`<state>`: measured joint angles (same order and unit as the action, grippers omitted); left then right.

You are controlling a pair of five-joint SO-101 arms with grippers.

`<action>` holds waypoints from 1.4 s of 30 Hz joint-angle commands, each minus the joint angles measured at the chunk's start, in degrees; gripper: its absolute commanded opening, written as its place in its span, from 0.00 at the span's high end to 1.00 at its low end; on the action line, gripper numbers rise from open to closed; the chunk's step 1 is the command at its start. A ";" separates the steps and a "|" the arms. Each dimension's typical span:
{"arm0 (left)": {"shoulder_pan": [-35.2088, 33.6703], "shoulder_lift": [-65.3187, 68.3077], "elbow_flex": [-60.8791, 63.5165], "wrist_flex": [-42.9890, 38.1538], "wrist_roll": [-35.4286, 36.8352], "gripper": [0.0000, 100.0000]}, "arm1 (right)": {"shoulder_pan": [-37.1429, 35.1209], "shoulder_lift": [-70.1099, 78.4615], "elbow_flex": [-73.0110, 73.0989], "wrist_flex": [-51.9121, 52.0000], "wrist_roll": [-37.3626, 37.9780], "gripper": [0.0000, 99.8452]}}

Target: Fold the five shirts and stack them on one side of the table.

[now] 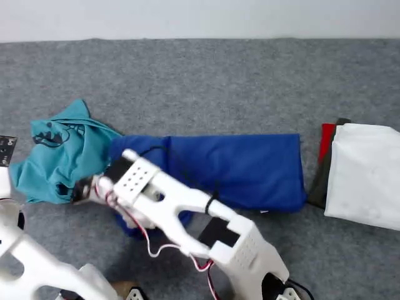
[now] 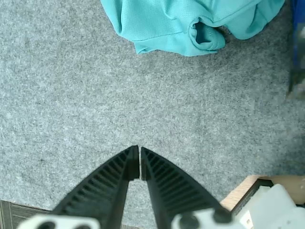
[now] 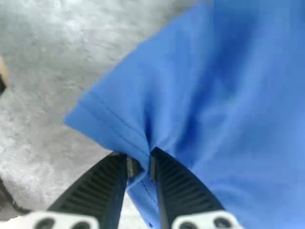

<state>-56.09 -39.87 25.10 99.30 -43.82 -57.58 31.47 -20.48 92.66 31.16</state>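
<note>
i am stretching my right arm (image 1: 187, 212) low across the grey worktop (image 1: 206, 81), from its base at about 5 o'clock out toward 9 o'clock. its wrist is lying nearly level over the near left end of the blue shirt (image 1: 244, 169). my right jaws are pinching a fold at the edge of the blue shirt (image 3: 228, 95). they are squeezed narrow on the cloth, and the fabric is bunching and rising where they are gripping it.

the rest of the blue shirt is lying as a long flat band across the middle of the worktop, running from 9 o'clock toward 3 o'clock. the teal shirt (image 1: 62, 150) is sitting crumpled at 9 o'clock, touching the blue shirt's left end and just beside my right wrist.

at 3 o'clock the white shirt (image 1: 369, 175) is resting folded on top of a stack. the red shirt (image 1: 327, 140) and the dark shirt (image 1: 320, 184) are peeking out from under its 9 o'clock edge, near the blue shirt's right end but apart from it.

i am keeping my left arm (image 1: 37, 262) tucked at 7 o'clock. my left jaws are pointing down at bare worktop, their tips pressed together and gripping nothing. the teal shirt (image 2: 190, 24) is lying ahead of those tips, well apart from them.
</note>
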 commanded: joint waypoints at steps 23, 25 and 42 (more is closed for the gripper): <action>0.44 -1.32 2.59 -1.23 -0.35 0.98 | 18.15 8.13 -21.71 -5.49 -3.60 0.81; 0.35 -1.32 3.56 -1.49 -0.35 0.98 | 19.91 11.12 -26.64 -5.14 -4.48 0.81; 0.35 -1.32 3.74 -1.76 -0.35 0.98 | 13.58 5.41 -33.23 10.42 -4.75 0.99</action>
<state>-56.09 -39.87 29.14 98.68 -43.56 -40.97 44.84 -58.55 100.48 27.12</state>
